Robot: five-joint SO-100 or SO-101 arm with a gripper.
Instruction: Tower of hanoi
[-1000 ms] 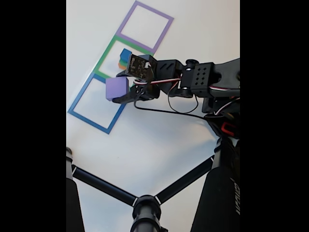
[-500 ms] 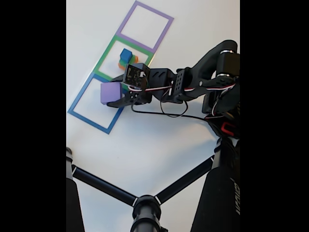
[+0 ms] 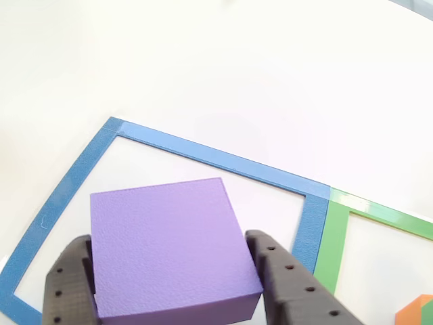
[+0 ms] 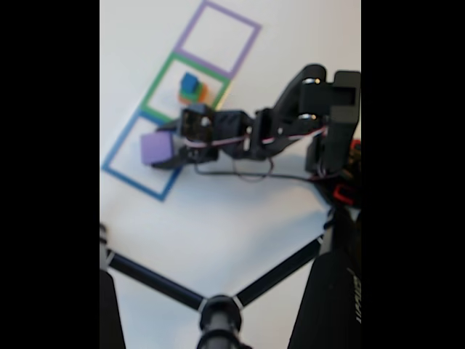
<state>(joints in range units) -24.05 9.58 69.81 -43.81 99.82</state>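
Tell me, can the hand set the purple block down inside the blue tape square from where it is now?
Probably yes. The hand holds the purple block above the blue tape square, whose inside looks bare, and the other blocks sit in the green square.

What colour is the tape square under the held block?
Blue; the blue tape square shows best in the other view, beneath the purple block.

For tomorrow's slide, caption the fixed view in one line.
Gripper holds the purple block over the blue tape square; the other blocks sit stacked in the green square.
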